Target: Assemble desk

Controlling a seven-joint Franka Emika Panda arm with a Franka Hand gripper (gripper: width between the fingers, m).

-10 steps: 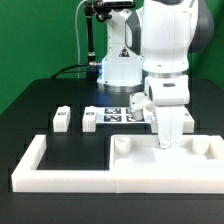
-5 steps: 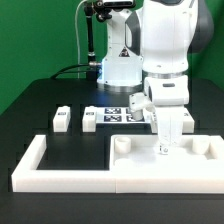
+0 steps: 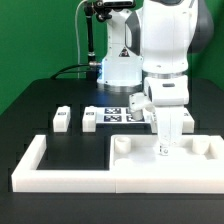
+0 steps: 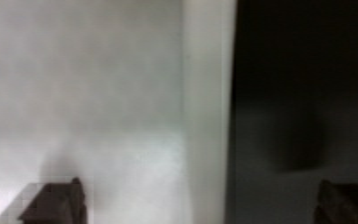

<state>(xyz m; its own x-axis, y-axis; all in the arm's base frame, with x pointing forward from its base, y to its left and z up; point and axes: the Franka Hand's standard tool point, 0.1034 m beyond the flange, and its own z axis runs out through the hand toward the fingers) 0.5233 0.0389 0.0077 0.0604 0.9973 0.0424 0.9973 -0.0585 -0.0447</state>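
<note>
The white desk tabletop (image 3: 140,157) lies flat at the front, inside the border rail, with raised round corner sockets (image 3: 122,144) at its back edge. My gripper (image 3: 165,150) is down at the middle of the tabletop's back edge, pointing straight down. In the wrist view the tabletop (image 4: 105,100) fills one side and the black table the other. The gripper (image 4: 202,202) is open, its dark fingertips (image 4: 55,203) wide apart, with nothing held between them. Two short white tagged legs (image 3: 62,119) (image 3: 89,122) lie on the table at the exterior view's left.
The long white border rail (image 3: 60,178) wraps the front and the exterior view's left. The marker board (image 3: 112,115) lies behind the tabletop. Another small tagged white piece (image 3: 138,102) sits beside the arm. The robot base (image 3: 120,65) stands at the back.
My gripper has opened. The legs and the tabletop have not moved.
</note>
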